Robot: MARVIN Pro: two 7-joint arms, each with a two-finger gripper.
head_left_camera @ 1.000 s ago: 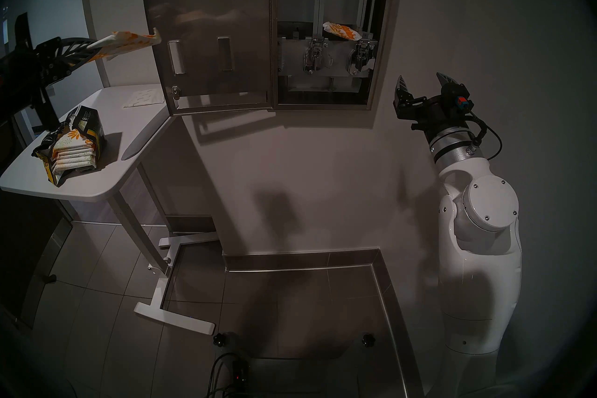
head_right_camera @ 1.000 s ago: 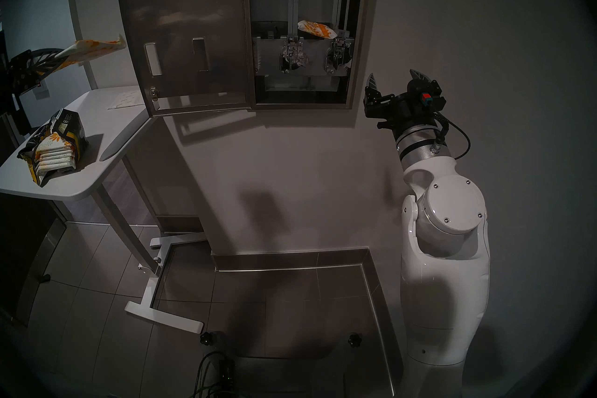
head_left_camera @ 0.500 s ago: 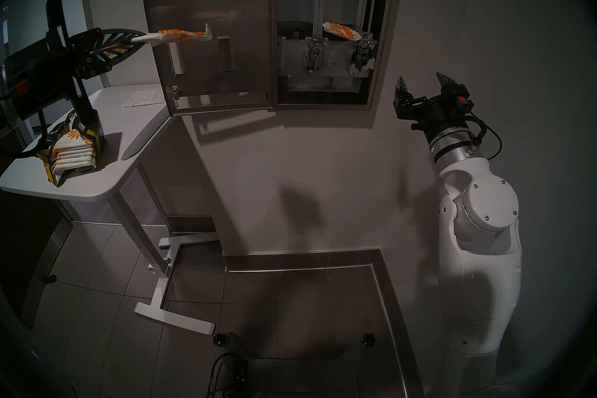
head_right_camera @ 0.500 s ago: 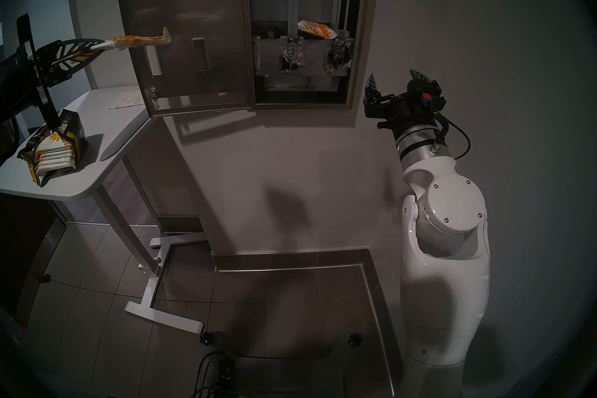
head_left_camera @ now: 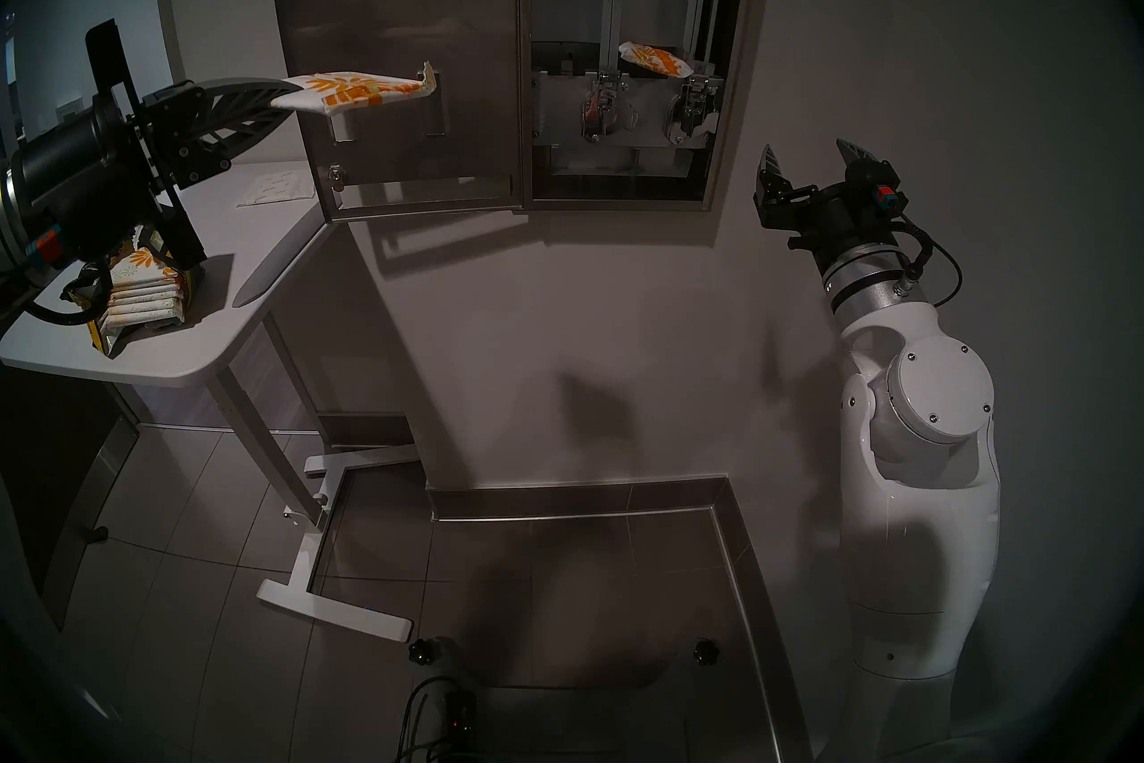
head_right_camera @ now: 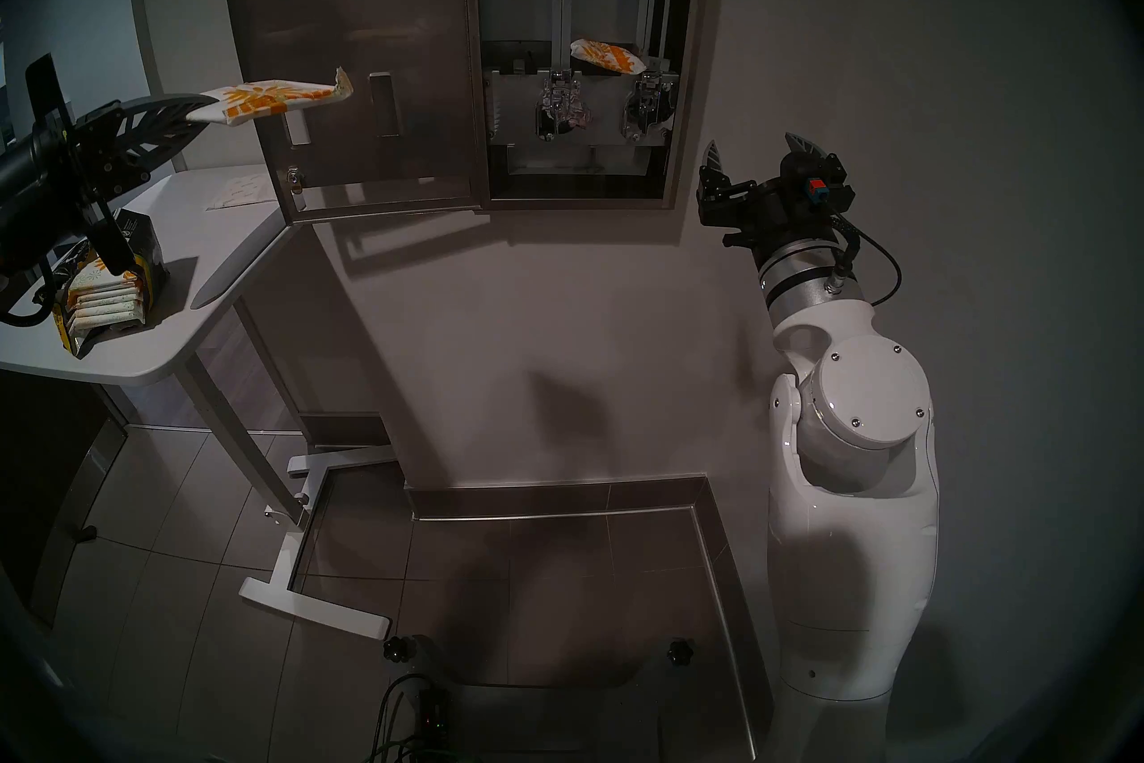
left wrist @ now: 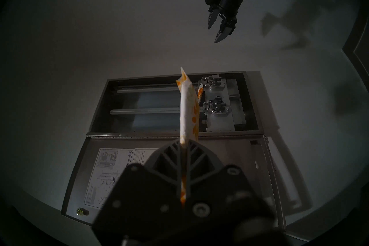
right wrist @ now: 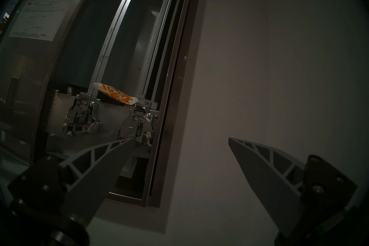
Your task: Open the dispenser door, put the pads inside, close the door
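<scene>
The steel dispenser (head_left_camera: 736,62) hangs on the wall with its door (head_left_camera: 402,18) swung wide to the left, showing the white instruction sheet inside. One daisy-print pad (head_left_camera: 655,59) lies tilted on the shelf above the right chrome lever, also clear in the right wrist view (right wrist: 115,93). My left gripper (head_left_camera: 288,99) is shut on another pad (head_left_camera: 353,93), held level in front of the door's lower half. In the left wrist view this pad (left wrist: 187,107) sticks out edge-on toward the cabinet. My right gripper (head_left_camera: 805,147) stands open and empty, right of the cabinet.
A white table (head_left_camera: 204,359) stands left, under the door's edge. On it sit a torn black-and-yellow bag (head_left_camera: 142,291) stacked with several pads and a flat white sheet (head_left_camera: 275,189). The table's white foot (head_left_camera: 334,607) lies on the tiled floor.
My left gripper has carried the pad to the right, from beside the door to in front of it, and turned it so its printed face shows. The right arm is still.
</scene>
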